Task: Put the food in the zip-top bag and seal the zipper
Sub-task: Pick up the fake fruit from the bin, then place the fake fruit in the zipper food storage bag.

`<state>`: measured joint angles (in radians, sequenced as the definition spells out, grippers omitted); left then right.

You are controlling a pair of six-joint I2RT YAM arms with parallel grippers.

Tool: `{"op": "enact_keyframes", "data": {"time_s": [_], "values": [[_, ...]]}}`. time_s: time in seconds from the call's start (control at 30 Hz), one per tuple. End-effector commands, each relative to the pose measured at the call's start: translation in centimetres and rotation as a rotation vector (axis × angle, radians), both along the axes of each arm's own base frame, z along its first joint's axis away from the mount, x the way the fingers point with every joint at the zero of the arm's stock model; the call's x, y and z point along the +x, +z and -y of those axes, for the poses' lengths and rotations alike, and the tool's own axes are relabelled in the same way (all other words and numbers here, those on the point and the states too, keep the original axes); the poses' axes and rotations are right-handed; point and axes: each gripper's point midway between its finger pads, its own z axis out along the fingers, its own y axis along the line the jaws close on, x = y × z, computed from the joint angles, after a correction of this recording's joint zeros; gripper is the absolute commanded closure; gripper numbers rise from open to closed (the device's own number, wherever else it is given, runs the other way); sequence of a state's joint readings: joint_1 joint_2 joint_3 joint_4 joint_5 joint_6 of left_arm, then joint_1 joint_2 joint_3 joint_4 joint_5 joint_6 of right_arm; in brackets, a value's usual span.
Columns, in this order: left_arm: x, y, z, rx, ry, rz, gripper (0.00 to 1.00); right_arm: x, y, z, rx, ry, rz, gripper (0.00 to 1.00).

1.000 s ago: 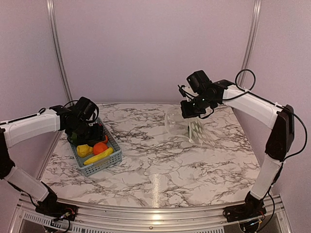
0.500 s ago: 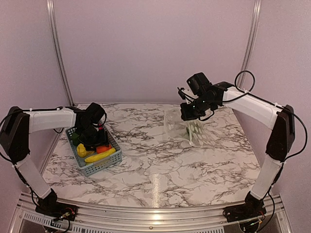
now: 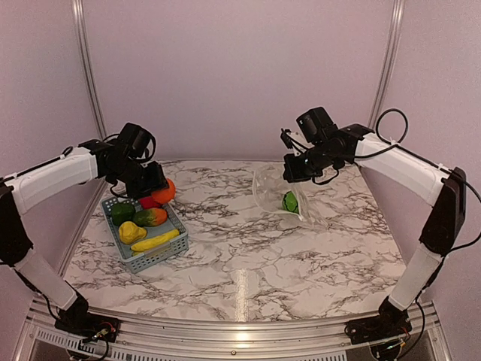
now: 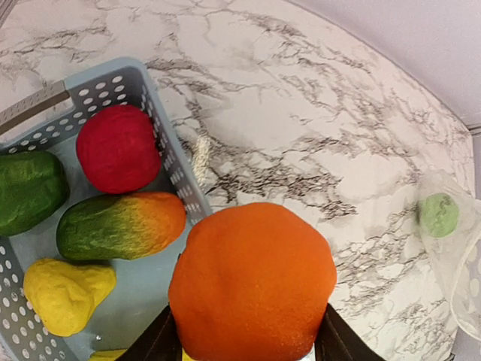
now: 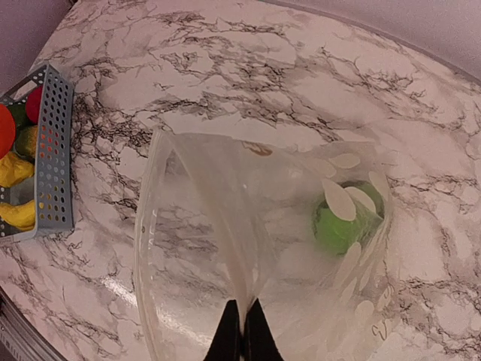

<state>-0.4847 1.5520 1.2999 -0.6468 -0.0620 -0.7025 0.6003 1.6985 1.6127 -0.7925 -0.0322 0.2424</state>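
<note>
Looking through the left wrist camera, you saw little of the left claw [image 4: 244, 342]: two dark finger stubs flanked the orange [image 4: 252, 282], and the frame's bottom edge cut off the rest. The stubs stood wide apart and pressed the orange's sides, so it was gripped. The fruit filled the lower picture and hid part of the basket [image 4: 113, 79] wall. The banana [image 4: 113, 355] showed only as a yellow sliver at the bottom edge.

From the top camera, the left claw [image 3: 154, 192] itself was mostly lost behind the wrist. That view did place the orange [image 3: 164, 190] over the far right corner of the basket [image 3: 150, 252], and it showed the whole banana [image 3: 154, 241]. The red fruit [image 3: 148, 201], mango [image 3: 150, 216], yellow piece [image 3: 131, 232] and green pepper [image 3: 122, 212] lay inside.

The right claw [image 5: 242, 331] appeared only as two tips, all but closed, pinching a fold of the bag [image 5: 225, 226]. You could not pick out the zipper in any view. White dots showed plainly here over a green ball [image 5: 338, 222] inside the bag. From the top, the bag [image 3: 274, 192] hung from the right claw [image 3: 294, 171], well apart from the basket. The ball [image 3: 290, 201] sat low in it, and the dots were barely visible. The left wrist view cut the bag off at its right edge, with the ball [image 4: 438, 214] pale through the plastic.
</note>
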Motion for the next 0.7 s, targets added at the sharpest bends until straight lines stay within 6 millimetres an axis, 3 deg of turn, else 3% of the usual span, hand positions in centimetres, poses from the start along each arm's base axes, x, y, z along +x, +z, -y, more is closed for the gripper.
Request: {"op": "enact_keyframes", "data": {"time_s": [0.0, 0.13, 0.23, 0.3, 0.47, 0.57, 0.67], "values": [[0.6, 6.1, 5.4, -0.203, -0.165, 0.184, 0.56, -0.4, 2.6, -1.3, 0.091, 0.018, 0.032, 1.0], [-1.2, 12.7, 13.8, -0.481, -0.433, 0.369, 0.56, -0.3, 3.0, -2.3, 0.128, 0.033, 0.025, 1.0], [-4.0, 16.4, 19.2, -0.677, -0.64, 0.451, 0.55, -0.1, 3.3, -3.0, 0.156, 0.042, 0.017, 1.0], [-4.8, 17.5, 21.3, -0.824, -0.683, 0.46, 0.55, -0.1, 3.4, -3.4, 0.182, 0.046, 0.01, 1.0], [-2.8, 14.6, 24.0, -0.744, -0.646, 0.4, 0.57, -0.1, 4.3, -3.9, 0.223, 0.046, 0.014, 1.0], [-1.4, 11.6, 25.5, -0.65, -0.603, 0.319, 0.57, -0.1, 4.8, -3.9, 0.236, 0.046, 0.024, 1.0], [-1.5, 8.7, 27.2, -0.56, -0.616, 0.236, 0.57, -0.1, 4.8, -3.9, 0.237, 0.046, 0.03, 1.0]]}}
